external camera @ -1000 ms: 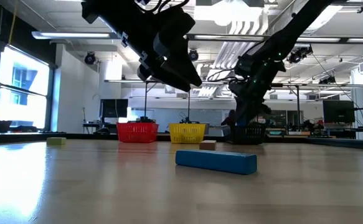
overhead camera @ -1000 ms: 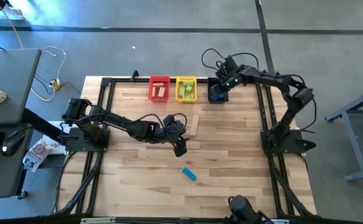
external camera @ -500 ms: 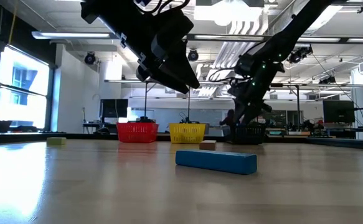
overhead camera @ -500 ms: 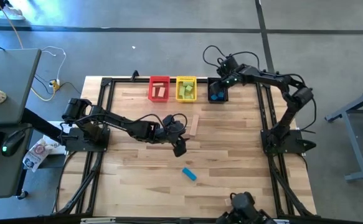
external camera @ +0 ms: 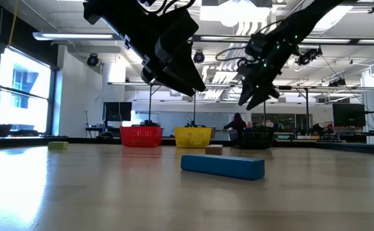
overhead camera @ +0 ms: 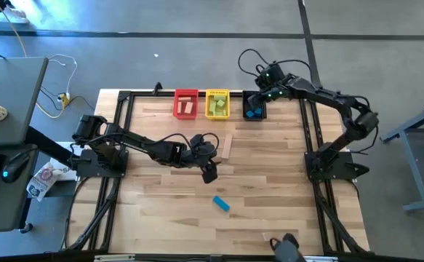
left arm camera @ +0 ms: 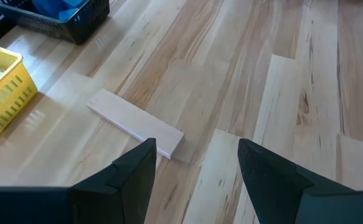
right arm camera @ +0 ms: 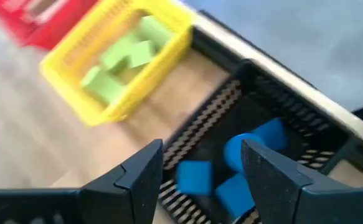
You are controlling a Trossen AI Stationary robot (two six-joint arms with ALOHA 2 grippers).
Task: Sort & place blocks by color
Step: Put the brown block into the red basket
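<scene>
Bare table (overhead camera: 270,182) around blue bar (overhead camera: 221,204); bins (overhead camera: 217,104) line far edge

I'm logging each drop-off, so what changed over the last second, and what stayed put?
The right gripper has lifted up from the black bin, open and empty; blue blocks lie in the bin. The left gripper still hovers open near the wooden bar. The blue bar and the red bin and yellow bin have not moved.

A robotics lab: an open hall with ceiling ducts (external camera: 251,29), monitors (external camera: 348,115) at 3 o'clock, and a wooden desk (overhead camera: 262,196) on concrete floor (overhead camera: 161,58).
</scene>
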